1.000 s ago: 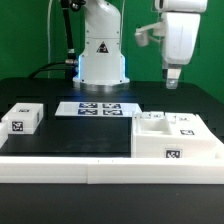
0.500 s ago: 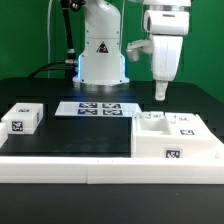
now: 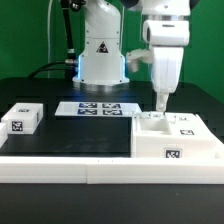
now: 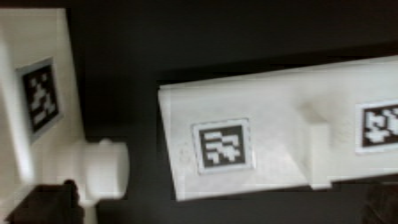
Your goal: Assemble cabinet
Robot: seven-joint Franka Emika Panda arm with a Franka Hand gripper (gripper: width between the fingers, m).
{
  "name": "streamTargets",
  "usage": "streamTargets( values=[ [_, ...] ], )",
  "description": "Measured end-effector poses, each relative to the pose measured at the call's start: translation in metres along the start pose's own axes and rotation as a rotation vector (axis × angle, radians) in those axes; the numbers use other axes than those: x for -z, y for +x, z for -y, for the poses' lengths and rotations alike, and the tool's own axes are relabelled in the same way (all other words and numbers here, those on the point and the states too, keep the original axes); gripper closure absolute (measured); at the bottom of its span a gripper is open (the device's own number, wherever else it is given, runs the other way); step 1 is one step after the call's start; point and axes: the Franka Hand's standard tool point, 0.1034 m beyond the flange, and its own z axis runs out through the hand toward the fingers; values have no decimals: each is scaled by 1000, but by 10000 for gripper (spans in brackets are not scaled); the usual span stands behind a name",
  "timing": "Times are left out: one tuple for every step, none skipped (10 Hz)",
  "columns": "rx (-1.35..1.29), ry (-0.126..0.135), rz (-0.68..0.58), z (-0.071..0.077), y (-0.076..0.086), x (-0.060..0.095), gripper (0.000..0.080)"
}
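Cabinet body [image 3: 178, 142] fills the surface's [image 3: 90, 135] front corner (exterior view's right). Gripper [image 3: 159, 103] hangs just above it; it is fully open.

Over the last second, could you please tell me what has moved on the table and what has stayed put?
The gripper came down and toward the exterior view's left. It now hangs close over the large white boxy plastic cabinet body, with nothing seen in its grip. The cabinet body, the small white tagged block and the flat white marker board stayed put.
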Motion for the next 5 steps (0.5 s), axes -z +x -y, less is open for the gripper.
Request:
streamTargets(
  values=[
    [-3,-12,-14,5,2,-7,2],
    [-10,-29,-32,10,3,-13,2],
    [-10,-18,-35,17,3,-21,3],
    [-11,-9,-37,20,3,-26,3],
    [-11,-7,-40,22,3,-30,3]
  ],
)
